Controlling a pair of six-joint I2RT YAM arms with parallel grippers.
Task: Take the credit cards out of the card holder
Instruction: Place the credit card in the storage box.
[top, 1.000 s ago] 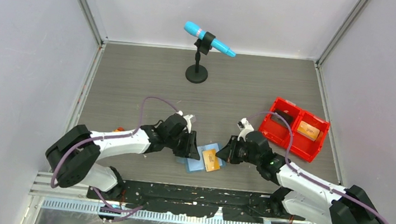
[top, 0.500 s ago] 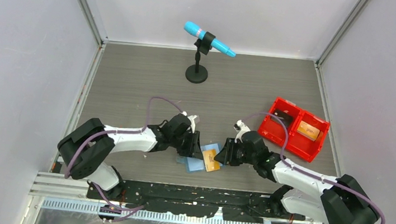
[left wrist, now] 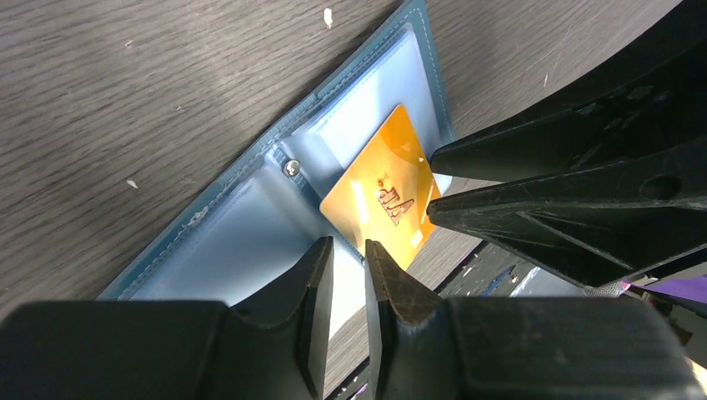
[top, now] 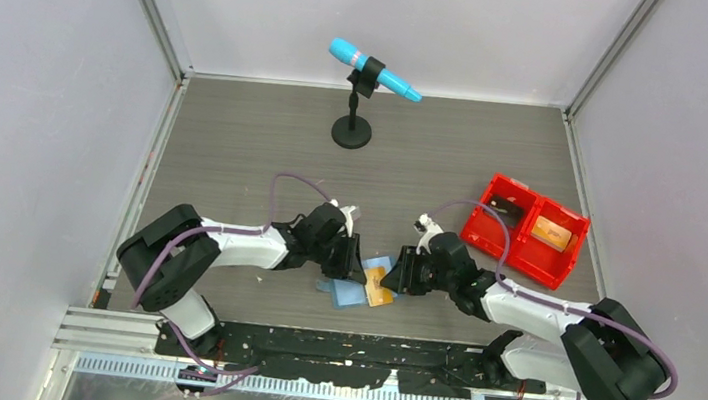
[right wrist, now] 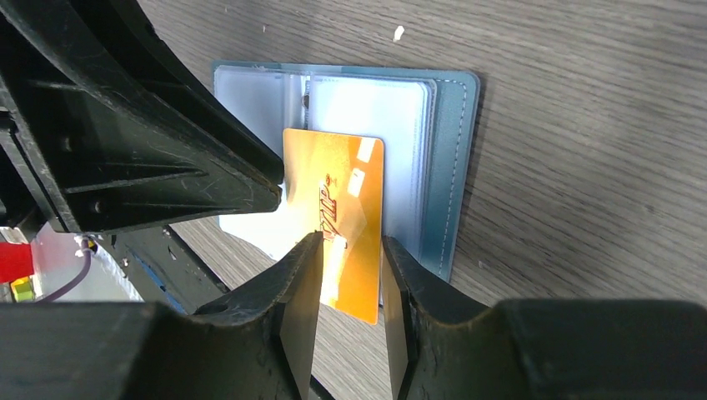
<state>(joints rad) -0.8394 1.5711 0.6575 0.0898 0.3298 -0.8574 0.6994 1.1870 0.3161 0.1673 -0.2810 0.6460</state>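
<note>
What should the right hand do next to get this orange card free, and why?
Probably close the right hand on the orange card, ready to draw it out of the card holder. The card sticks partly out of its pocket, the hand's fingers stand apart on either side of its free end, and the left hand sits over the holder's other half, likely pinning it.

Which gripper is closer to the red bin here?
Right. The right gripper hovers at the right edge of the card holder, with the red two-compartment bin farther right and back. The left gripper is at the holder's left side, farther from the bin.
</note>
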